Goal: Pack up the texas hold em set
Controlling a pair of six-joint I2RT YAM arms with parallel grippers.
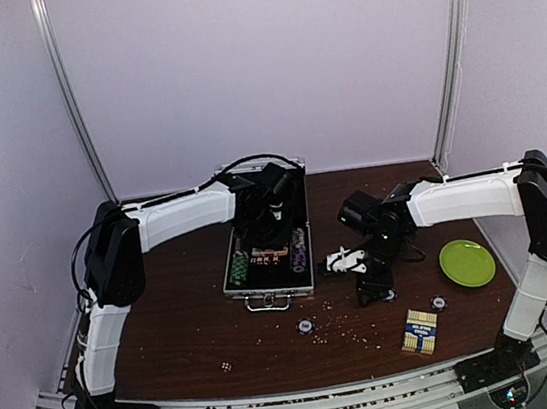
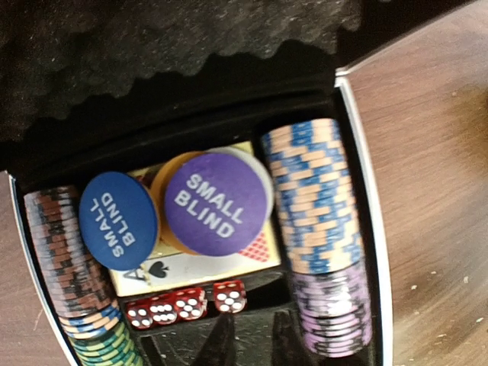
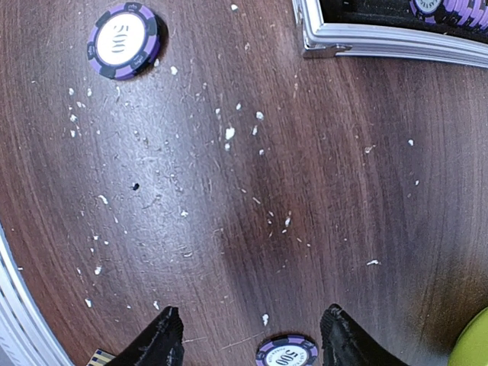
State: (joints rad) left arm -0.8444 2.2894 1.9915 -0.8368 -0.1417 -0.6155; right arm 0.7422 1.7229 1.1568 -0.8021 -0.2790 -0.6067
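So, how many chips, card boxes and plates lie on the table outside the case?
Chips: 3
Card boxes: 1
Plates: 1
Total: 5

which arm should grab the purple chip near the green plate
Right: the open right end effector hangs over the purple-and-black striped poker chip; the left end effector is over the open silver aluminium case.
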